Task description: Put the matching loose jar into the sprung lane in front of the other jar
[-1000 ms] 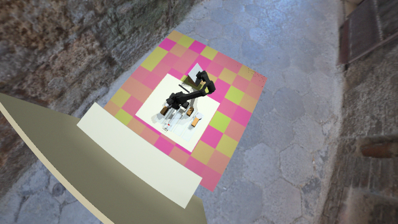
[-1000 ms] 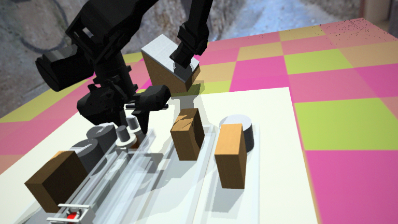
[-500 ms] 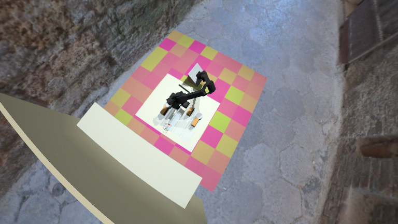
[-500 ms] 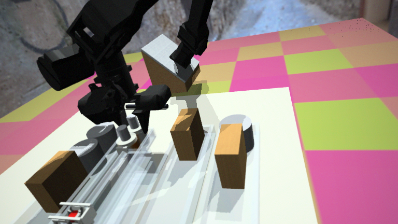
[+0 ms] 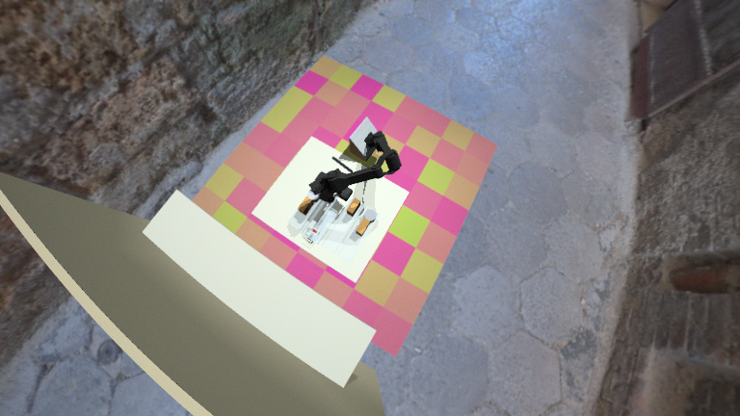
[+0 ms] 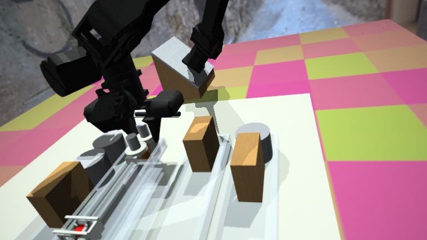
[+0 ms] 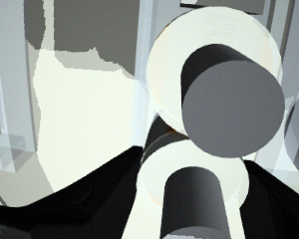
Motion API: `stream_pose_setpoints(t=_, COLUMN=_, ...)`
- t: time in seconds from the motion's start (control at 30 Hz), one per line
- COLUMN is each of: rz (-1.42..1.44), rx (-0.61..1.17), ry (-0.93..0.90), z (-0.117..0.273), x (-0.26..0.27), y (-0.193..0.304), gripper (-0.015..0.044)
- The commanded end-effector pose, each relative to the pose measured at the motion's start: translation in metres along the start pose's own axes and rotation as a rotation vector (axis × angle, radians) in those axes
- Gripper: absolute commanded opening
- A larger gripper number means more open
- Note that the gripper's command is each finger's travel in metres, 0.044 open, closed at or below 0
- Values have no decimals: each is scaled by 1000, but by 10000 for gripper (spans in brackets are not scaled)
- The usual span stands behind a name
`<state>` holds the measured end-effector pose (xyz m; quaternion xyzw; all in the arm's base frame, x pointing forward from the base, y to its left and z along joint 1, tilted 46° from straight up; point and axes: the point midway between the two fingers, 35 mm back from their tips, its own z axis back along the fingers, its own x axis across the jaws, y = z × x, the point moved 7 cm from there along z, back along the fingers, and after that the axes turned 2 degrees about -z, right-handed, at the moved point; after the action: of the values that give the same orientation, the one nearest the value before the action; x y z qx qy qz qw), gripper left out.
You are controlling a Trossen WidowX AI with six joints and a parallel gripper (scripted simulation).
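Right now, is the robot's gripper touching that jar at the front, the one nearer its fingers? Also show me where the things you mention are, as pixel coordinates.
Touching: the wrist view shows the front jar (image 7: 189, 154) between the gripper's (image 6: 143, 135) (image 7: 193, 154) two dark fingers, which are shut on it.

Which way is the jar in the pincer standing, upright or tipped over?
Upright, or very nearly: in the exterior view the held jar's grey knob points up.

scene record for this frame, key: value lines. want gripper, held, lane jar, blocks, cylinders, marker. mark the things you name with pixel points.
gripper (image 6: 143, 136) (image 7: 191, 162): closed on the near jar
near jar (image 7: 192, 174): upright, knob on top
lane jar (image 7: 214, 75): white lid, grey knob, right beside the near jar
wooden blocks: three, standing
grey cylinders: three; two at the left block, one behind the right block
red marker (image 6: 80, 229): at the lane's pusher end, likely
release: not yet
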<state>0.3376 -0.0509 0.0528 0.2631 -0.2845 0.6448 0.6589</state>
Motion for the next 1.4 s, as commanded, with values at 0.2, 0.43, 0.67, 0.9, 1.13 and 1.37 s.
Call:
stream_pose_setpoints(t=0.2, rz=7, rx=-1, ry=-3, z=0, x=0, y=1, gripper=0)
stream_pose_setpoints(t=0.43, rz=7, rx=-1, ry=-3, z=0, x=0, y=0, gripper=157)
stream_pose_setpoints(t=0.67, rz=7, rx=-1, ry=-3, z=0, x=0, y=0, gripper=292)
stream_pose_setpoints(t=0.9, rz=7, rx=-1, ry=-2, z=18, x=-1, y=0, gripper=292)
stream_pose_setpoints(t=1.13, rz=7, rx=-1, ry=-2, z=21, x=-1, y=3, gripper=292)
stream_pose_setpoints(t=1.37, rz=6, rx=0, ry=-1, z=22, x=-3, y=24, gripper=292)
